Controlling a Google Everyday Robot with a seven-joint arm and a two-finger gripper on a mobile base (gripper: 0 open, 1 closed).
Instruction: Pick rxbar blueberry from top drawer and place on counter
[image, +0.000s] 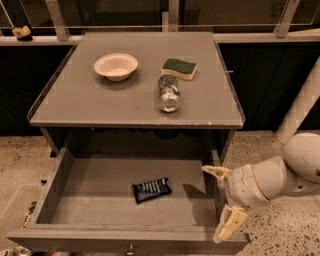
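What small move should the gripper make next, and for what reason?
Probably shift the gripper left, over the right wall of the top drawer, toward the rxbar blueberry. The bar lies flat on the drawer bottom with nothing touching it, and the gripper sits open at the right wall, apart from the bar.

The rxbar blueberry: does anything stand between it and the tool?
Nothing visible. The tool hangs open at the right wall of the top drawer, and only bare drawer floor lies between it and the rxbar blueberry.
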